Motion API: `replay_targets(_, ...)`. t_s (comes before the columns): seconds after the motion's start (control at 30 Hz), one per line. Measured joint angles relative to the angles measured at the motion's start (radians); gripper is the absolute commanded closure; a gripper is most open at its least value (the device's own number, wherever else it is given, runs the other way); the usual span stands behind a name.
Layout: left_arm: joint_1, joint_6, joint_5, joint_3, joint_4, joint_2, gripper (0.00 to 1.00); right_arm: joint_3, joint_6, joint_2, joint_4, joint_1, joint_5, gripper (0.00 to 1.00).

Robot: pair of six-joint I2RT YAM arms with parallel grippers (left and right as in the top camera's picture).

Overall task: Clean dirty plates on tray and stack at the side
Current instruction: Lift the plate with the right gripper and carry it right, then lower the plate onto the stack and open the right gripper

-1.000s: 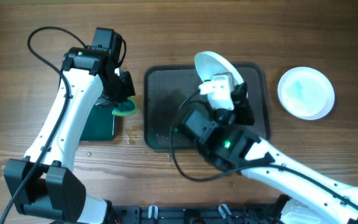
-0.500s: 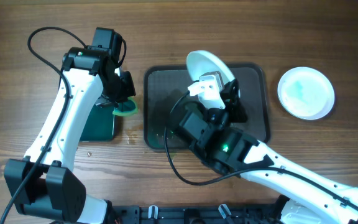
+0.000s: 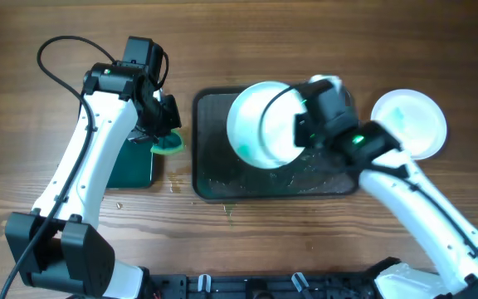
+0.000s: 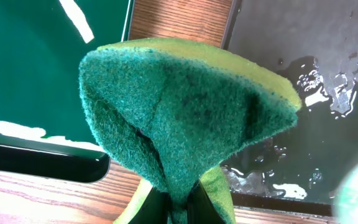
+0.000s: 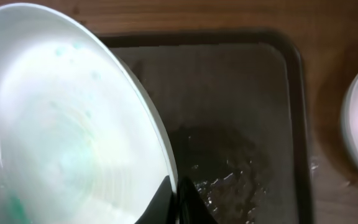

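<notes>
over the tray: we hold one plate [image 3: 260,124] tilted above the tray [image 3: 210,178], and faint teal smears show inside it in the right wrist view.
right gripper [image 5: 178,194]: clamped on that plate's rim.
left gripper [image 4: 178,208]: closed on a green sponge [image 4: 185,112], which hangs over the gap between the tray and the small green tray [image 3: 131,166].
second plate [image 3: 409,123]: flat on the table [image 3: 463,50] just right of the tray; its middle looks pale teal, though we cannot tell whether that is residue.
tray surface: wet, with pooled water and specks.
step in hand: we judge it to be moving the plate to the side for stacking.
next move: bring the plate onto the second plate, keeping a firm pinch until it rests there because a wet rim could slip.
</notes>
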Motion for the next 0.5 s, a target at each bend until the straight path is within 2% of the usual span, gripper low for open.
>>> replay_targets(0.2,0.0,0.0,0.0,0.0,0.0,0.0,0.96,0.0,0.013,0.0,-0.032,-0.372,-0.227,0.96)
replay_targets(0.5,0.0,0.0,0.0,0.0,0.004,0.0,0.96,0.0,0.037,0.062,-0.044,-0.822,-0.232,0.96)
